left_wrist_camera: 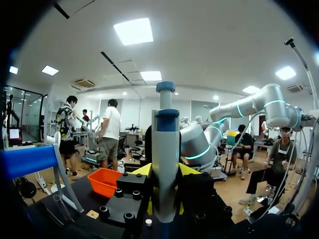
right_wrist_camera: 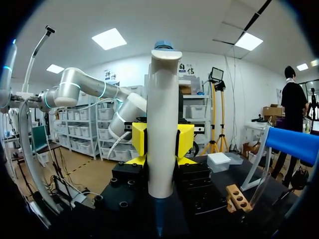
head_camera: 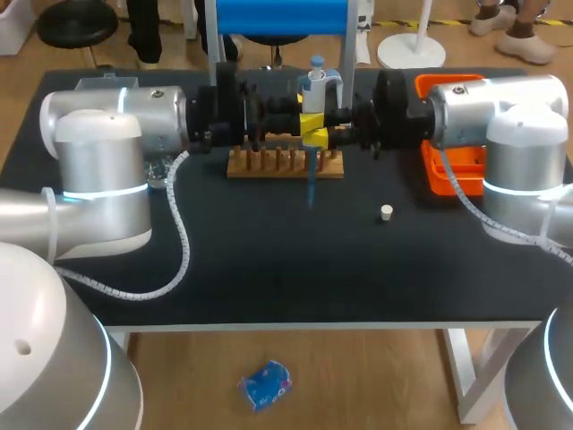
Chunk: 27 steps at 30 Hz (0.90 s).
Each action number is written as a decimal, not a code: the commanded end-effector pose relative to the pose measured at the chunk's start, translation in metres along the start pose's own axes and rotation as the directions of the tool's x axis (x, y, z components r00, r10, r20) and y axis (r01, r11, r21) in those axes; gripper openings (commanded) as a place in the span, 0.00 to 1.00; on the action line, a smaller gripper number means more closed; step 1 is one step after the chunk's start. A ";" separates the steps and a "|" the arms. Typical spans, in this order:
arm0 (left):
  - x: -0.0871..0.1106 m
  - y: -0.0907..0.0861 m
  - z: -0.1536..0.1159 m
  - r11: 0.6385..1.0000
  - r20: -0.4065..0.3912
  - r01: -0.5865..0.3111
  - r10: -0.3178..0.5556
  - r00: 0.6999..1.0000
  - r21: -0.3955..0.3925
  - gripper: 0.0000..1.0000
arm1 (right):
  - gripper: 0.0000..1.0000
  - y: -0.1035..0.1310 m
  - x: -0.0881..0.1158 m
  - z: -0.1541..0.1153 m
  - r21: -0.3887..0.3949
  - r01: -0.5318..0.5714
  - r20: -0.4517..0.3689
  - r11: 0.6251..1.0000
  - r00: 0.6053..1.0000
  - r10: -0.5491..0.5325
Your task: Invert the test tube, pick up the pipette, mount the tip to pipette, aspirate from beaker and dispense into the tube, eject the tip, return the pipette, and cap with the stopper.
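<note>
Over the table (head_camera: 269, 269), left gripper (right_wrist_camera: 163, 142) grasps the pipette (head_camera: 315, 85), tip (head_camera: 311, 184) mounted; right gripper (left_wrist_camera: 166, 169) grasps it too; stopper (head_camera: 386, 212) lies loose, so capping remains.

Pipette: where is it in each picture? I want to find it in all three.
Head view: the pipette stands upright at the table's back middle, over the rack.
Left wrist view: the pipette is upright, close ahead of the left gripper.
Right wrist view: the pipette is upright between the right gripper's yellow fingers.
Shared landmark: the blue bar shows in all three.
</note>
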<state>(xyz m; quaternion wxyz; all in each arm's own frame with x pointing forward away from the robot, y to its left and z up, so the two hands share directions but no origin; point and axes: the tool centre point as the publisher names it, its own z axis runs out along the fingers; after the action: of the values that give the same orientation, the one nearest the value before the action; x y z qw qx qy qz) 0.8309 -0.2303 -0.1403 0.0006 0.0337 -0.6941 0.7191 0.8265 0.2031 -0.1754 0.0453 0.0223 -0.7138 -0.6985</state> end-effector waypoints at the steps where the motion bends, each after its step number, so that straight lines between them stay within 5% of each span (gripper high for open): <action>1: 0.000 -0.001 -0.001 1.000 0.003 -0.003 0.003 1.000 0.005 0.00 | 0.00 -0.002 0.001 0.000 0.001 -0.001 0.002 1.000 1.000 0.001; 9: 0.000 -0.002 -0.001 1.000 0.000 -0.001 0.001 1.000 0.017 0.00 | 0.00 -0.002 0.001 -0.001 0.001 0.000 0.004 1.000 1.000 0.000; 10: 0.000 -0.002 0.000 1.000 0.000 -0.002 0.002 1.000 0.023 1.00 | 0.00 -0.001 0.001 -0.001 0.001 0.001 0.004 1.000 1.000 -0.001; 16: -0.005 -0.012 -0.008 0.998 0.076 -0.043 0.039 0.996 0.048 1.00 | 0.00 -0.001 0.002 -0.003 0.000 0.001 0.000 1.000 1.000 -0.001; 27: -0.005 -0.012 -0.008 0.998 0.076 -0.043 0.039 0.996 0.048 1.00 | 0.00 0.013 0.004 -0.042 -0.009 0.058 -0.012 0.998 0.998 -0.058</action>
<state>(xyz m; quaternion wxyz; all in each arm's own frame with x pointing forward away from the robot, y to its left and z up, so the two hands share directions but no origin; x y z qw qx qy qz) 0.8367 -0.2215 -0.1284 -0.0385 0.0443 -0.6770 0.7336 0.8285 0.1796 -0.1678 0.0271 0.0443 -0.7068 -0.7055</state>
